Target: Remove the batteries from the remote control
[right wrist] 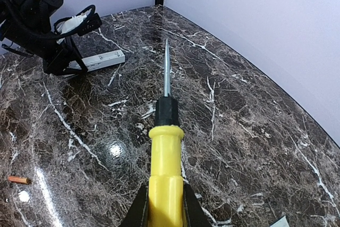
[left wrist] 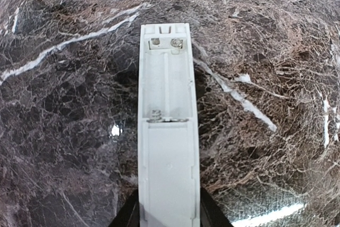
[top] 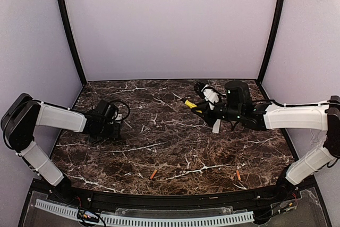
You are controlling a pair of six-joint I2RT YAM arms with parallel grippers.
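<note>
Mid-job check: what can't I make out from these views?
- Slim white plastic remote control: top view, mostly hidden beneath left pincer.
- Small orange-red cylindrical batteries: markings too small, every view.
- Yellow-handled metal screwdriver: top view, thin shaft lost against dark marble table.

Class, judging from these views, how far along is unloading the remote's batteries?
Done: the bay of the remote control is empty; two batteries lie on the table. In hand: left hand holds the remote control, right hand the screwdriver. Left: apparently only setting those down.
</note>
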